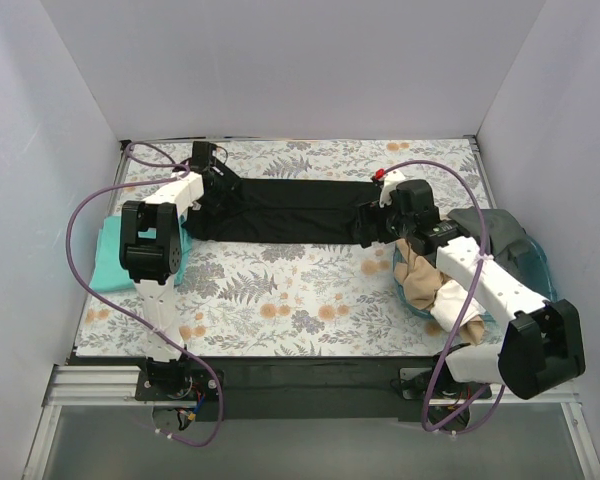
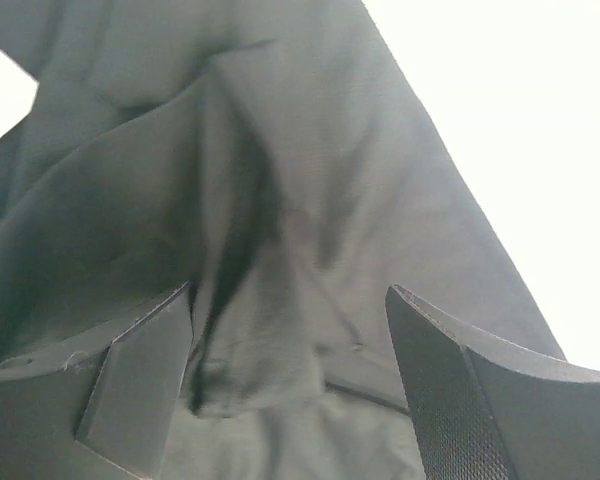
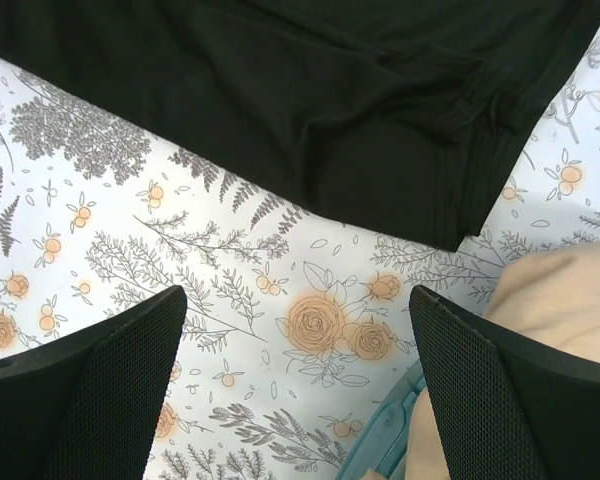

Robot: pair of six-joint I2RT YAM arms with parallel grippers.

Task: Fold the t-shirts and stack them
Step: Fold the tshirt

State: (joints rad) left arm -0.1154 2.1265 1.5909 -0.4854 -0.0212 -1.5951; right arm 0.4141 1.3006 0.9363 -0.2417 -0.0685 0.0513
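Note:
A black t-shirt (image 1: 280,210) lies folded into a long band across the far half of the floral table. My left gripper (image 1: 212,178) is open at its left end; the left wrist view shows bunched black cloth (image 2: 230,200) between and beyond the spread fingers, not pinched. My right gripper (image 1: 378,228) is open and empty over the table beside the shirt's right end (image 3: 310,100). A folded teal t-shirt (image 1: 108,255) lies at the table's left edge. Tan (image 1: 420,278), white and grey (image 1: 490,225) shirts sit heaped in the basket.
A translucent teal basket (image 1: 538,262) stands at the right edge; its rim shows in the right wrist view (image 3: 385,430) beside tan cloth (image 3: 560,300). White walls close in the table on three sides. Purple cables loop from both arms.

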